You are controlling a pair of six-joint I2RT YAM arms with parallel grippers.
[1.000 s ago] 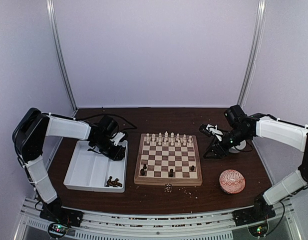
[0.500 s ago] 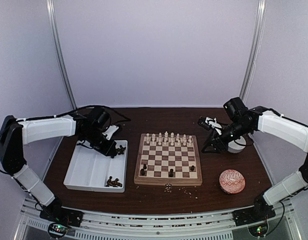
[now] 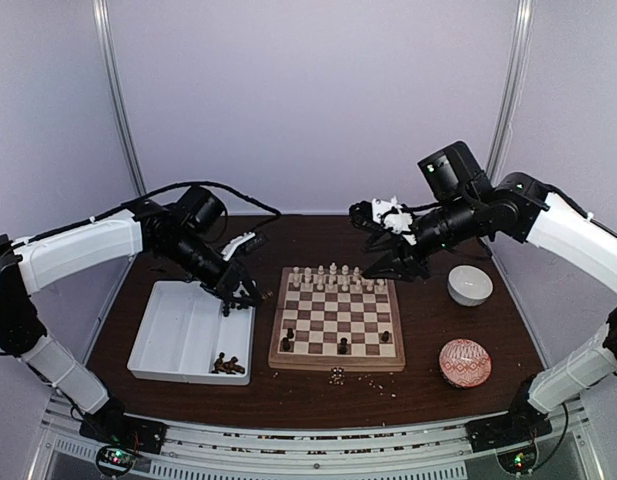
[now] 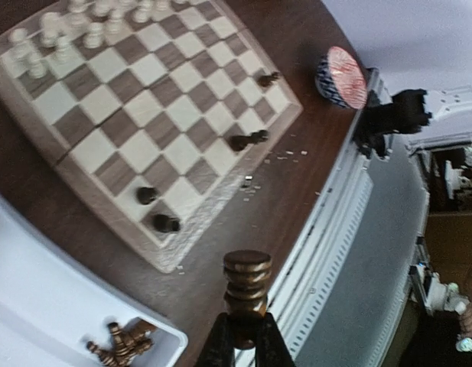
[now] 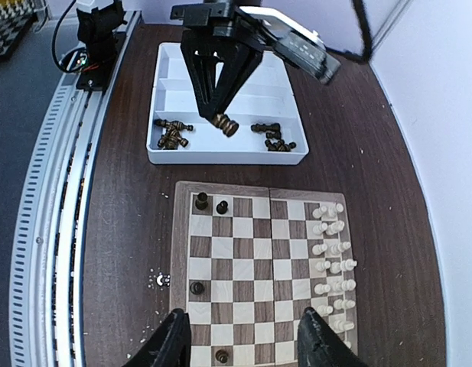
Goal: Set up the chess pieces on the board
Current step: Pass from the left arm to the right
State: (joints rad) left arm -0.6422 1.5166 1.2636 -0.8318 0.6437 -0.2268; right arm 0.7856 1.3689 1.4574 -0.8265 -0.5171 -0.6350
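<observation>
The board (image 3: 336, 322) lies at the table's middle, with cream chess pieces (image 3: 333, 277) filling its two far rows. Several dark pieces (image 3: 343, 346) stand on the near rows. My left gripper (image 3: 240, 297) hangs over the right edge of the white tray (image 3: 173, 335), shut on a dark piece (image 4: 247, 284) that sticks out past its fingertips. More dark pieces (image 3: 226, 364) lie in the tray's near right corner. Above the board's far right corner my right gripper (image 3: 385, 266) is open and empty. Its fingers (image 5: 168, 345) hang high above the board (image 5: 266, 260).
A white bowl (image 3: 470, 285) stands right of the board. A red patterned bowl (image 3: 465, 362) sits nearer the front right. Pale crumbs (image 3: 337, 376) are scattered before the board's near edge. In the tray, further dark pieces (image 5: 271, 133) lie at the far end of the same compartment.
My left gripper rose out of the tray with a dark piece and moved right toward the board. The right arm swung left from the white bowl to above the board.
</observation>
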